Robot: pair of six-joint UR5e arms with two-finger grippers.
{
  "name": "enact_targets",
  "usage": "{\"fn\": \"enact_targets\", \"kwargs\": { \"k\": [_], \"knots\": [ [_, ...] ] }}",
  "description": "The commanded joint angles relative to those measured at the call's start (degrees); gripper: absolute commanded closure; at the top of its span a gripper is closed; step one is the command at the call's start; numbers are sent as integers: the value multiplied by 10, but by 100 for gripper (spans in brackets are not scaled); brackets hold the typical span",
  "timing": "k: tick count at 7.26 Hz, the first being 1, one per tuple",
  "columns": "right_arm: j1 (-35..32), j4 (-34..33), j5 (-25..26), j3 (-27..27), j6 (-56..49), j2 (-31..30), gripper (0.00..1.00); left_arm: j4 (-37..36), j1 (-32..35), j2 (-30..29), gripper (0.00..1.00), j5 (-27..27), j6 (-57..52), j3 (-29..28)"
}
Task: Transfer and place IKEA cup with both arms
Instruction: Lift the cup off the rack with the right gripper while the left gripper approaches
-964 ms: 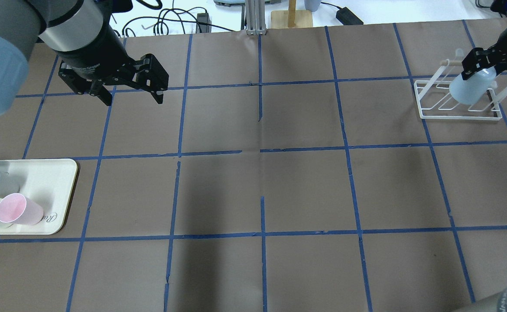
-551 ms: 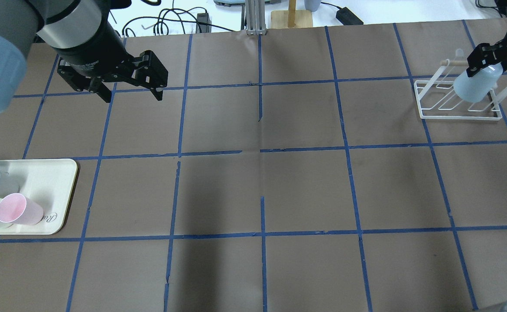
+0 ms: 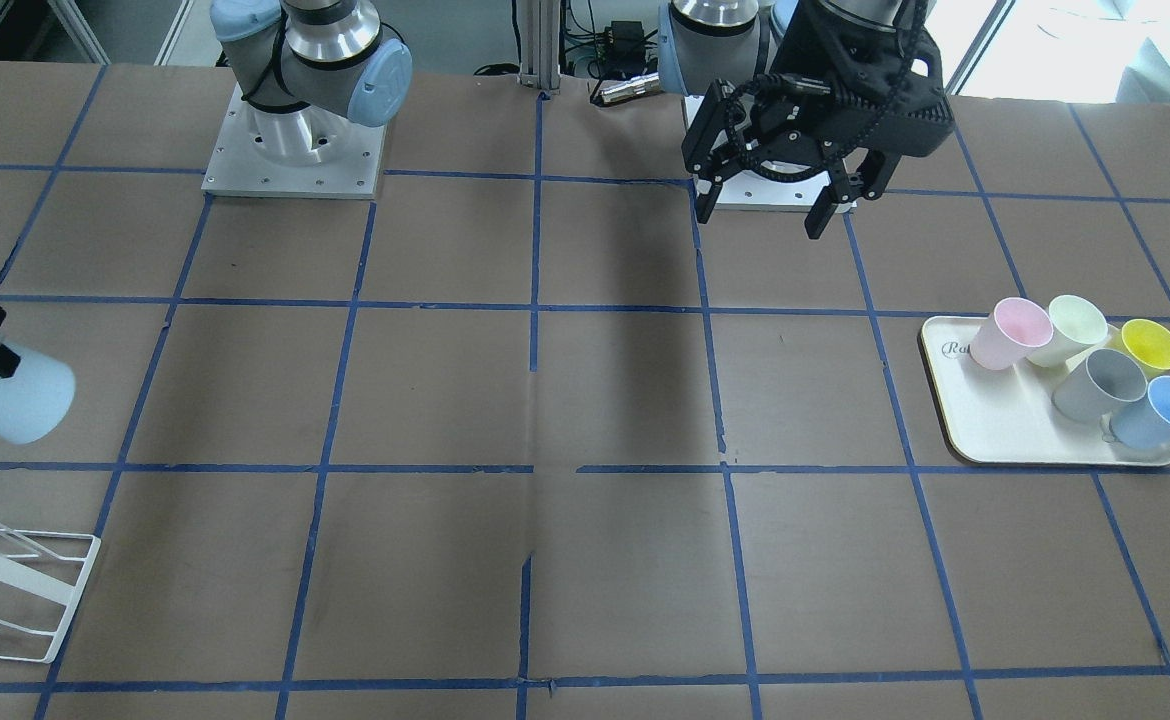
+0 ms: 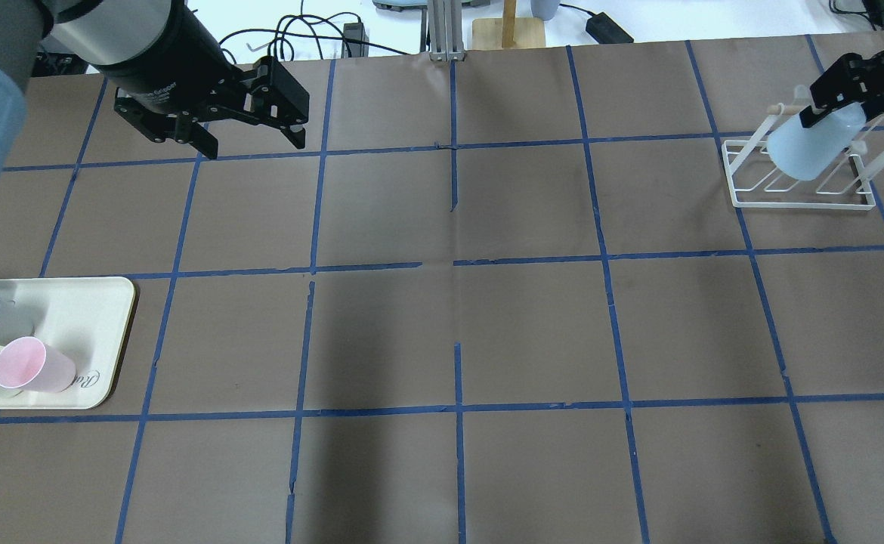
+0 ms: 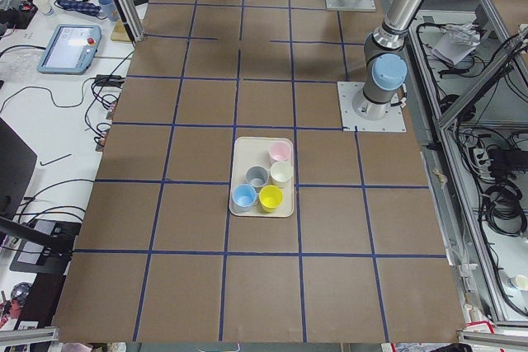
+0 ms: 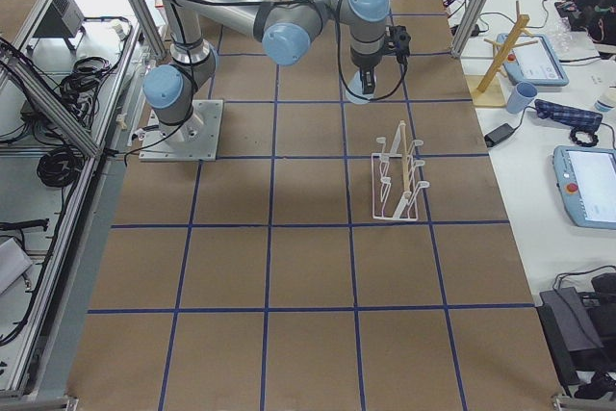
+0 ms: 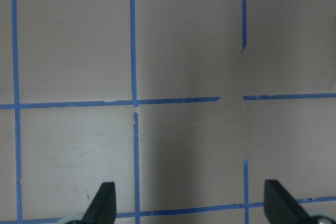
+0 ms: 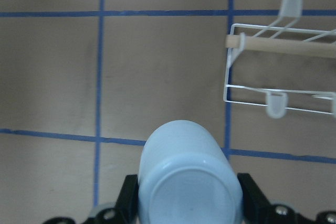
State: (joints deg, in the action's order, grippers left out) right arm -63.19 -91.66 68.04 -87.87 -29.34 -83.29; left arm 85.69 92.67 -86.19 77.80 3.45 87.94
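Note:
The pale blue IKEA cup [image 4: 811, 149] is tilted, held at its base end by my right gripper [image 4: 836, 113], which is shut on it to the left of the white wire rack [image 4: 744, 200]. The cup also shows in the front view [image 3: 10, 400] and, base towards the camera, in the right wrist view [image 8: 186, 177]. The rack lies ahead and to the right there [image 8: 273, 103]. My left gripper [image 4: 253, 143] is open and empty, high over the far left of the table; its fingertips [image 7: 102, 203] frame bare table.
A cream tray [image 3: 995, 430] at the robot's left holds a pink cup [image 3: 1010, 332], a pale green cup [image 3: 1070, 328], a yellow cup [image 3: 1150, 345], a grey cup [image 3: 1095, 385] and a twin blue cup [image 3: 1160, 412]. Brown paper with a blue tape grid covers the table.
My left gripper has moved towards the table's far edge, still open. My right gripper has risen and moved left, and the cup's mouth has swung further left.

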Motion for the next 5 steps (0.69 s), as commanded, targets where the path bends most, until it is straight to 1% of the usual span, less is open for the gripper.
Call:
{"fn": "enact_targets", "kwargs": {
  "k": [1,2,3,4,5],
  "knots": [
    [0,137,-226,4,3,-10,74,36,-61,30,0,-164,2,27],
    [-1,205,-320,2,5,-17,74,66,-97,46,0,-266,2,48],
    [0,266,-379,0,3,-21,74,81,-128,55,0,-378,1,92],
    [-2,293,-428,-5,-3,-23,74,79,-137,61,0,-515,3,160],
    [-13,317,-500,-23,-5,-23,74,70,-131,71,0,-661,8,226]
  ]
}}
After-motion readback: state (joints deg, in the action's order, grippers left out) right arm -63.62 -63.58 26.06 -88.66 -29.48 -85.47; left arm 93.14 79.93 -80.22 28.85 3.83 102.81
